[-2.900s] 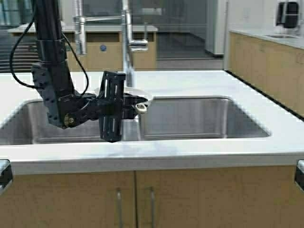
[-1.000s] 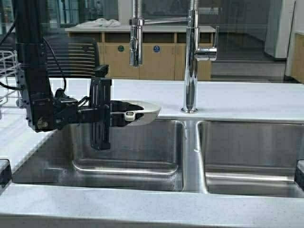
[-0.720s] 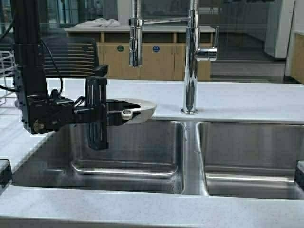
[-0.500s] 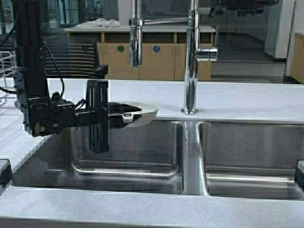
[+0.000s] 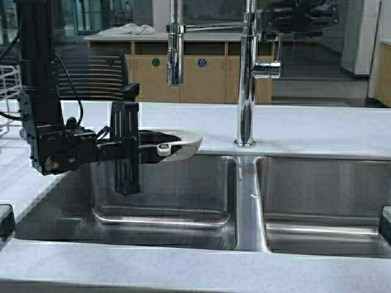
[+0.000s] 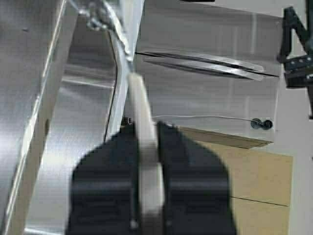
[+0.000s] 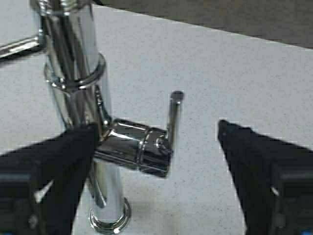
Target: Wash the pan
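Observation:
The cream-white pan (image 5: 187,141) hangs level over the left sink basin (image 5: 183,189), below the faucet's spray head (image 5: 175,58). My left gripper (image 5: 153,148) is shut on the pan's handle (image 6: 138,98), which runs between its two fingers. My right gripper (image 5: 299,15) is up at the top of the faucet column (image 5: 246,79). It is open, and its fingers straddle the valve body and the upright faucet lever (image 7: 173,115) without touching the lever.
The right basin (image 5: 324,189) lies beyond the divider. A wire dish rack (image 5: 7,91) stands at the far left on the white counter (image 5: 317,131). Cabinets and a chair are behind the counter.
The robot has driven left, so the scene shifted right. My right gripper has since come into view at the top and lowered around the faucet lever. The pan has moved left with the robot.

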